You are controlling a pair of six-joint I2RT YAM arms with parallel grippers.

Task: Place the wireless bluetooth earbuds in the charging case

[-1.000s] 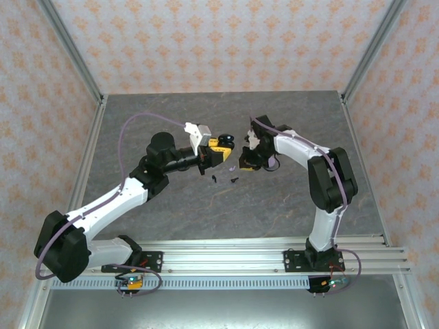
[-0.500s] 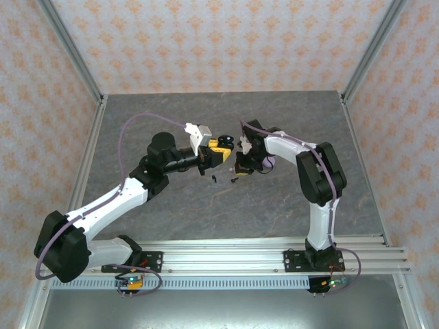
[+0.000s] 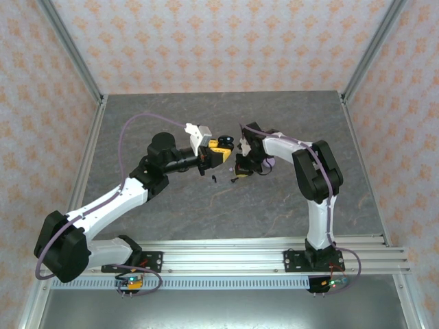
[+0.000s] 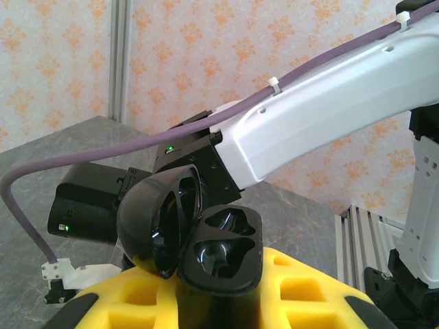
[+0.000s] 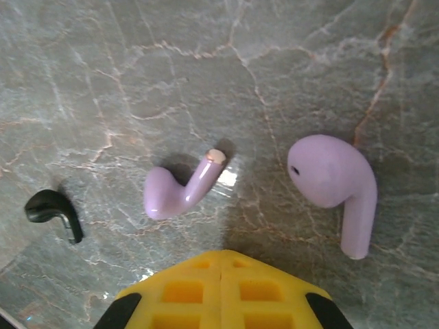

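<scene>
Clamps the open black charging case (image 4: pixel 223 248) in the left end effector (image 4: pixel 221 295), wells tilted toward the right arm (image 4: pixel 329 116), likely for loading. Hovers the right end effector (image 5: pixel 221 273), closed and empty, above two lavender earbuds (image 5: pixel 180 190) and a black earbud (image 5: pixel 49 207) on the bench (image 5: pixel 103 82).

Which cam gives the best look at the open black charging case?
Left wrist. The black charging case sits close and mid-frame, with its lid hinged open and both sockets visible, gripped between the yellow fingers of the left tool. Top external gives just a small dark blob at that tool's tip, with no detail.
</scene>
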